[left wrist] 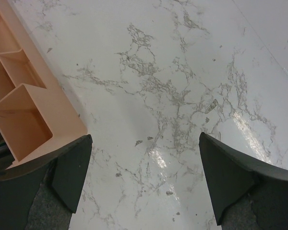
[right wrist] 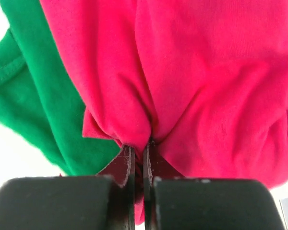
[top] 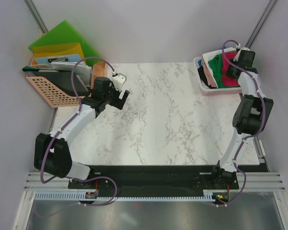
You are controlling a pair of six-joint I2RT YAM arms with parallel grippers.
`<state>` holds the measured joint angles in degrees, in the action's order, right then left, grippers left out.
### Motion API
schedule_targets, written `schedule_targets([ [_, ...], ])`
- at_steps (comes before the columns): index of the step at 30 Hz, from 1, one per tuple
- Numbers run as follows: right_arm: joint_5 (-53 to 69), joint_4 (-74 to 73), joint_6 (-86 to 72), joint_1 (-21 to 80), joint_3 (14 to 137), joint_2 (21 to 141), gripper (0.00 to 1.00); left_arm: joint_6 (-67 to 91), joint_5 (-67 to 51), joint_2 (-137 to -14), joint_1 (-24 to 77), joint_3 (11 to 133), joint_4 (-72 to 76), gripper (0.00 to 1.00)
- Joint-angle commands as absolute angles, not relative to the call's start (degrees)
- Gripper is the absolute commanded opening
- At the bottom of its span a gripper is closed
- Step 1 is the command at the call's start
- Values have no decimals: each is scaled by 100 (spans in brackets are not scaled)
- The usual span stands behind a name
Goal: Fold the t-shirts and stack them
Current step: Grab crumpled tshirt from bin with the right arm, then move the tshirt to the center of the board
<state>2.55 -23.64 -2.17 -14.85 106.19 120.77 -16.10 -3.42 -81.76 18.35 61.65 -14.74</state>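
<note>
Fingers R: clamped on crimson tee, tee edges cut off | fingers L: spread, empty

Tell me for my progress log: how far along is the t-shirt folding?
Done: nothing; no shirt lies on the marble table. In hand: right gripper shut on the crimson-pink t-shirt in the bin. Left: folding and stacking every shirt, green t-shirt included.

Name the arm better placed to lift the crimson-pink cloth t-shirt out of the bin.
Right. The right gripper is shut on the crimson-pink cloth t-shirt in the pale plastic bin; the left gripper hangs open over the white marble table beside the peach plastic basket.
</note>
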Motion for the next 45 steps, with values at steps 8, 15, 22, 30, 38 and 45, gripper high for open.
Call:
schedule_targets([
  [8, 1195, -1573, -53, -1266, 8728, 9441, 0, -1740, -580, -8235, 1828, 6073, -1354, 100],
  [15, 2423, -2179, 281, -1257, 8350, 7921, 0, -1714, -615, -8218, 1828, 6038, -1327, 100],
  [22, 3723, -2303, 185, -1248, 8165, 6707, 0, -1731, -615, -8182, 1846, 5924, -1239, 100],
  [30, 5132, -2399, 88, -1055, 8490, 6127, 0, -1696, -615, -8227, 1837, 5924, -1230, 100],
  [38, 6074, -3382, 515, -502, 8745, 6319, 0, -1687, -888, -7525, 1846, 5871, -1222, 100],
  [45, 4530, -5070, 1749, 896, 9105, 6820, 74, -1811, -756, -7462, 1846, 5854, -1266, 100],
])
